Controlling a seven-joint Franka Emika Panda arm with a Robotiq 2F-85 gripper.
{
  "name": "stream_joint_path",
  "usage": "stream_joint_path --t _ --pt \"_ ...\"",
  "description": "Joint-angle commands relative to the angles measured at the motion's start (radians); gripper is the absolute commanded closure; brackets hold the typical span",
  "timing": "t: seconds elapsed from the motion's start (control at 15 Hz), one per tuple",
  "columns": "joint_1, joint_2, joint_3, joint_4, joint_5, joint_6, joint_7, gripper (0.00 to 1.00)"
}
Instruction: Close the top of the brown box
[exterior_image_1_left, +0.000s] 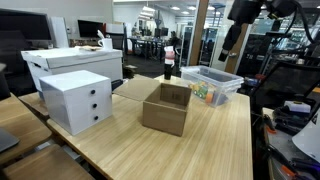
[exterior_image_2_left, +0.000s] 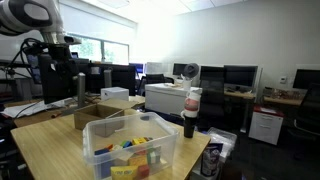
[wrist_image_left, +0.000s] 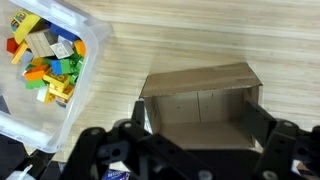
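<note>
Near the middle of the wooden table (exterior_image_1_left: 215, 140): brown box (exterior_image_1_left: 166, 110), upright, mouth facing up, top (wrist_image_left: 197, 78) unclosed, inside showing. Long side running across the wrist view, in line with the fingers' spread. Bare wood on every side; white drawer unit (exterior_image_1_left: 76, 100) near one flank, clear bin of toy bricks (exterior_image_1_left: 212, 85) near another, neither touching. Overhead, well clear, gripper (wrist_image_left: 198, 128), fingers wide apart, empty.

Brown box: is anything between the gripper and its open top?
Nothing visible. In the wrist view the open gripper hangs over the brown box with only air between; the clear bin of toy bricks sits off to one side.
</note>
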Motion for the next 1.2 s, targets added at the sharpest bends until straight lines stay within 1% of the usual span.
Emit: stream_joint_path --t 0.0,0.27,0.47,0.6,0.67,0.73,0.93,1.13 --pt "-0.052 0.122 0.049 0.1 0.034 0.017 -0.078 0.0" --pt "-0.069 0.237 0.07 0.202 0.019 0.023 -0.113 0.0" --pt "-0.077 0.342 0.082 0.284 0.008 0.074 -0.131 0.0" --pt "-0.081 0.385 0.088 0.32 0.012 0.102 -0.128 0.0" --pt "-0.078 0.395 0.087 0.327 0.019 0.115 -0.139 0.0" --pt "-0.082 0.343 0.095 0.286 0.01 0.085 -0.097 0.0" --pt "-0.08 0.392 0.095 0.323 0.008 0.1 -0.1 0.0" --pt "-0.08 0.398 0.095 0.33 0.008 0.1 -0.102 0.0"
